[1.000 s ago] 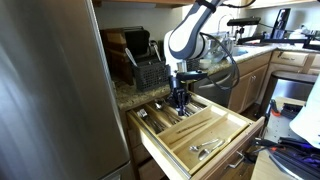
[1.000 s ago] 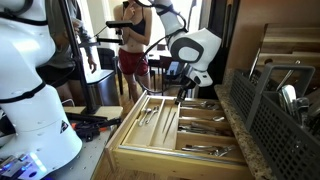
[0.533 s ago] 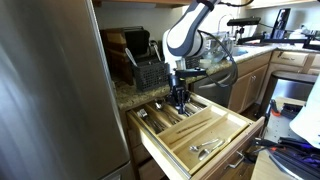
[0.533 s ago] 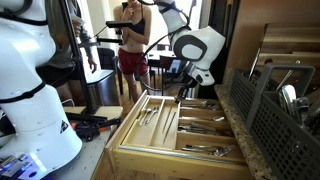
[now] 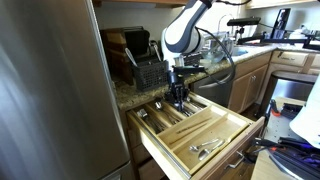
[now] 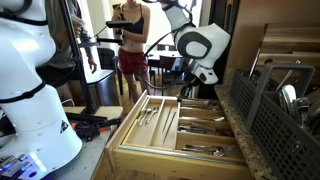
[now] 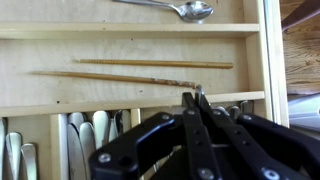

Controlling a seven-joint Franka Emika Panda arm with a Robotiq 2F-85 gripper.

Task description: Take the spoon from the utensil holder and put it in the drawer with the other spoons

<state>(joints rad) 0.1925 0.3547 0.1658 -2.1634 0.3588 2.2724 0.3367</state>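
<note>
Silver on pale wood: the one spoon [image 7: 188,10] I can plainly pick out lies at the top edge of the wrist view, in a long compartment of the open drawer [image 5: 226,132]. I don't take it for the one being moved. Over the last second the arm [image 5: 186,35] has lifted a little off the drawer in the first exterior view, just right of the black utensil holder [image 5: 150,73] in mid-frame. To me that reads as lifting with the fingers still shut, so the job looks unfinished. The fingers [image 7: 184,125] are clenched together, coming up from the bottom centre of the wrist view with the end of a thin silver utensil showing between them. They are well apart from the spoon, and a pair of chopsticks [image 7: 150,74] lies in the compartment between. The spoon's long axis runs nearly left-right along its compartment, with the bowl toward the right and the handle slanting off the top edge at left.
</note>
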